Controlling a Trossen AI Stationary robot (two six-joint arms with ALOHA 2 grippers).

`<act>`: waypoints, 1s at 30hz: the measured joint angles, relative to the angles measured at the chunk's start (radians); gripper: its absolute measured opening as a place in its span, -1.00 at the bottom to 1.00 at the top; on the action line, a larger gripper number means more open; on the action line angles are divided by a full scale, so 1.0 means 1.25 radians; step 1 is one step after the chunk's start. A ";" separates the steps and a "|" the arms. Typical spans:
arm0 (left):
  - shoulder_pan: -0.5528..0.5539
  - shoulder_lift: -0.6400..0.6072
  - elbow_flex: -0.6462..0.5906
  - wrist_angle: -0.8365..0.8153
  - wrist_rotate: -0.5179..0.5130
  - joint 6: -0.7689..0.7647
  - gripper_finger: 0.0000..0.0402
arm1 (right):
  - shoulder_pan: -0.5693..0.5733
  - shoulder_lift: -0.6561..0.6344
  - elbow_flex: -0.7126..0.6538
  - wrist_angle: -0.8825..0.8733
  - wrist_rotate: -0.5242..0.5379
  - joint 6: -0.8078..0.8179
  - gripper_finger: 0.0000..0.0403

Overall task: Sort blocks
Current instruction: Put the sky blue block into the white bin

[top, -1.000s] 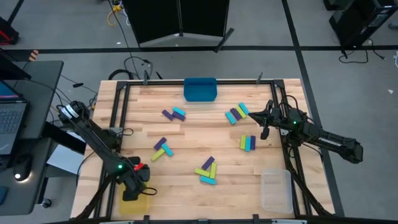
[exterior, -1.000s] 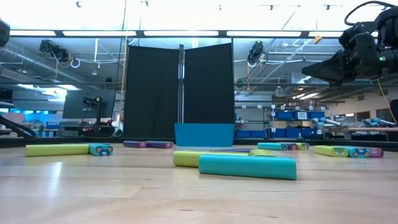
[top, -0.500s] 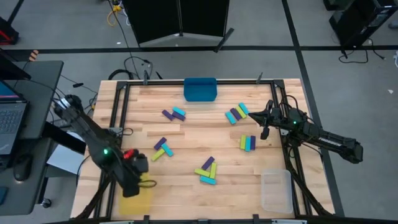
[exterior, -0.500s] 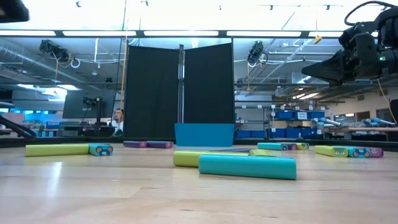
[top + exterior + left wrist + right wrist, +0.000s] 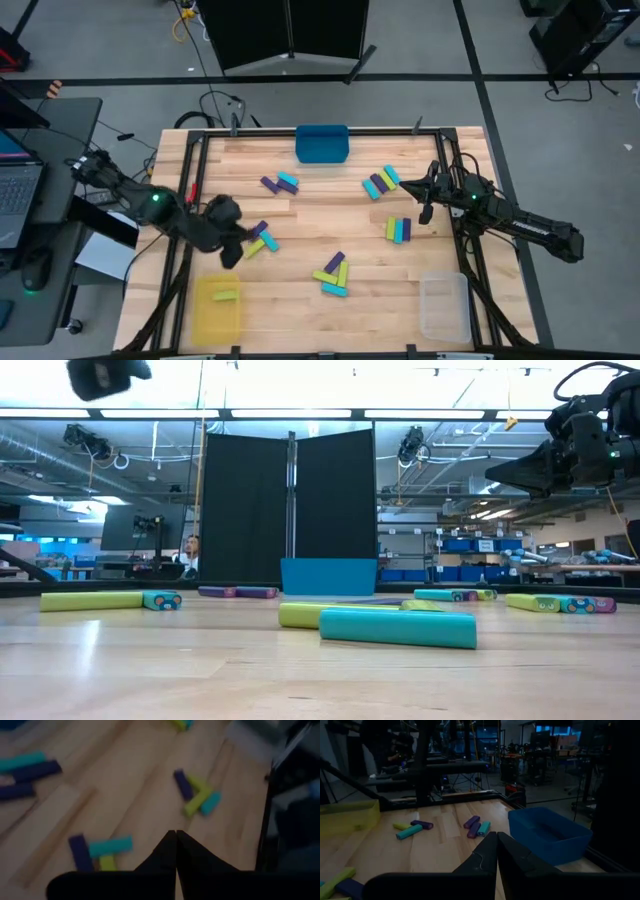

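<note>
At the far left of the wooden surface (image 5: 300, 300), a yellow bin (image 5: 217, 310) sits at the near corner with one lime block (image 5: 225, 295) lying inside it. Above it, the left end effector (image 5: 232, 252) hangs over the boards with its fingers pressed together and nothing between them — just beside a purple, lime and cyan trio of blocks (image 5: 261, 238). Further along lie two purple blocks and a cyan one (image 5: 279, 183), then the blue bin (image 5: 321, 143) at the far edge, and nearer the front a crossed cluster (image 5: 333, 274) of lime, purple and cyan bars. Right of centre are four blocks (image 5: 380, 183) side by side and another group (image 5: 398, 229) below them. The right end effector (image 5: 424, 200) hovers just right of the upper group, fingers together and empty. A clear bin (image 5: 443, 305) stands at the right front corner.
</note>
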 joint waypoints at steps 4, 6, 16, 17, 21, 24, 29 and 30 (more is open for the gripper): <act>0.062 -0.022 -0.072 0.163 0.013 0.052 -0.98 | 0.000 0.000 0.000 0.004 0.000 0.000 -0.89; 0.093 -0.026 -0.109 0.236 0.038 0.078 -0.98 | 0.000 0.000 0.000 0.026 0.000 0.000 -0.89; 0.236 -0.027 -0.288 0.594 0.127 0.148 -0.98 | 0.000 0.000 0.000 0.228 0.010 0.044 -0.89; 0.247 -0.028 -0.296 0.606 0.133 0.149 -0.98 | 0.000 0.000 0.000 0.259 0.019 0.053 -0.89; 0.282 -0.034 -0.308 0.608 0.175 0.154 -0.98 | 0.000 0.000 0.000 0.356 0.078 0.099 -0.89; 0.301 -0.038 -0.308 0.614 0.184 0.171 -0.97 | 0.000 0.000 0.000 0.408 0.131 0.139 -0.89; 0.337 -0.041 -0.308 0.618 0.193 0.190 -0.97 | 0.000 0.005 0.009 0.397 0.186 0.224 -0.90; 0.345 -0.041 -0.308 0.623 0.199 0.199 -0.97 | 0.000 0.011 0.019 0.366 0.186 0.245 -0.90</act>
